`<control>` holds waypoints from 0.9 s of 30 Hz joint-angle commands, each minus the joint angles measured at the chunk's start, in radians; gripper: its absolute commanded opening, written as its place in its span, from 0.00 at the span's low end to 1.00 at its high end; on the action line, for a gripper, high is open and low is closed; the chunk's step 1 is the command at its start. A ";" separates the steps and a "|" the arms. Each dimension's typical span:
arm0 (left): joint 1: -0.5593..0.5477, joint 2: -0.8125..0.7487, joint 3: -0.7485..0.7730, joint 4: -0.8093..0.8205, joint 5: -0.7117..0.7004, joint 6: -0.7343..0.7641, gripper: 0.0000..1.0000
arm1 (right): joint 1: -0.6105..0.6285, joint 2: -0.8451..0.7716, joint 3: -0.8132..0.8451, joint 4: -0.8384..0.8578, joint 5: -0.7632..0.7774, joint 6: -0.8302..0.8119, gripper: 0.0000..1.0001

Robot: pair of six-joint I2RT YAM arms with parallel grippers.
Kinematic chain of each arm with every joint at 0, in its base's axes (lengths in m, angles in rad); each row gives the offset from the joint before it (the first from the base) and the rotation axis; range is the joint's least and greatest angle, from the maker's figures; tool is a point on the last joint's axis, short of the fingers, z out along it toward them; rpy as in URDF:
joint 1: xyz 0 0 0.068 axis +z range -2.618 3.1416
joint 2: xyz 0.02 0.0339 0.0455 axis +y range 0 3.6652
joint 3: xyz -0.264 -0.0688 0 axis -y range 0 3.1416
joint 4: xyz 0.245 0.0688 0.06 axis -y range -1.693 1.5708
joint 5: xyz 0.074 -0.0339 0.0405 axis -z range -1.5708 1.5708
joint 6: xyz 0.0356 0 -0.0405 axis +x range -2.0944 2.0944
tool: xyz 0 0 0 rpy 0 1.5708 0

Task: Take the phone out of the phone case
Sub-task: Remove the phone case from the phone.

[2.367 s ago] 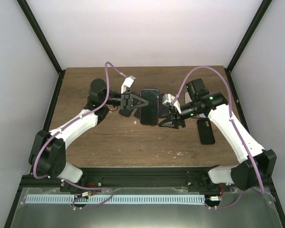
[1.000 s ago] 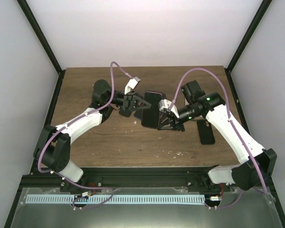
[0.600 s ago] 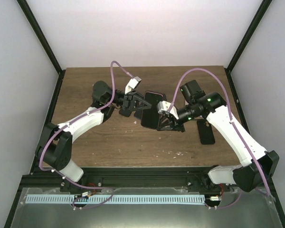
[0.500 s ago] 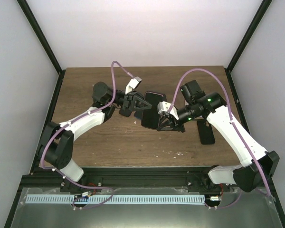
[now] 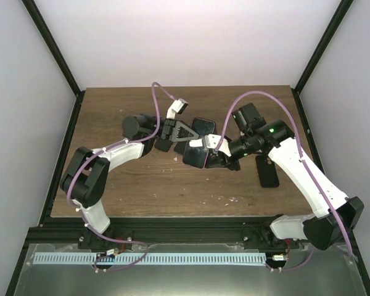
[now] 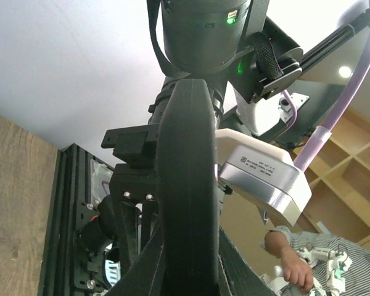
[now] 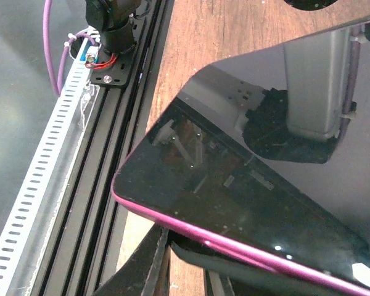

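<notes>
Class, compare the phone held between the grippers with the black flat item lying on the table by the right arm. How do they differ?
The phone is clamped above the table by the left gripper and right gripper; the black item lies flat on it, untouched. The phone shows a magenta rim; the black item shows none. Both are flat, rounded rectangles.

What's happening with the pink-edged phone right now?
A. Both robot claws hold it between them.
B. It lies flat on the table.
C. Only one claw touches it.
A: the left gripper and right gripper both clamp the phone from opposite sides.
</notes>
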 commanded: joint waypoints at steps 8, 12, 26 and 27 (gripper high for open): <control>-0.051 -0.036 -0.038 0.115 -0.034 -0.118 0.00 | -0.009 -0.007 0.042 0.405 0.036 0.142 0.06; -0.051 -0.043 -0.053 0.114 -0.041 -0.107 0.00 | -0.037 -0.007 0.024 0.462 0.014 0.211 0.12; -0.052 -0.066 -0.089 0.021 -0.057 -0.014 0.00 | -0.157 0.038 -0.013 0.724 -0.180 0.612 0.31; -0.053 -0.070 -0.095 -0.001 -0.061 0.007 0.00 | -0.157 0.052 -0.004 0.727 -0.186 0.636 0.31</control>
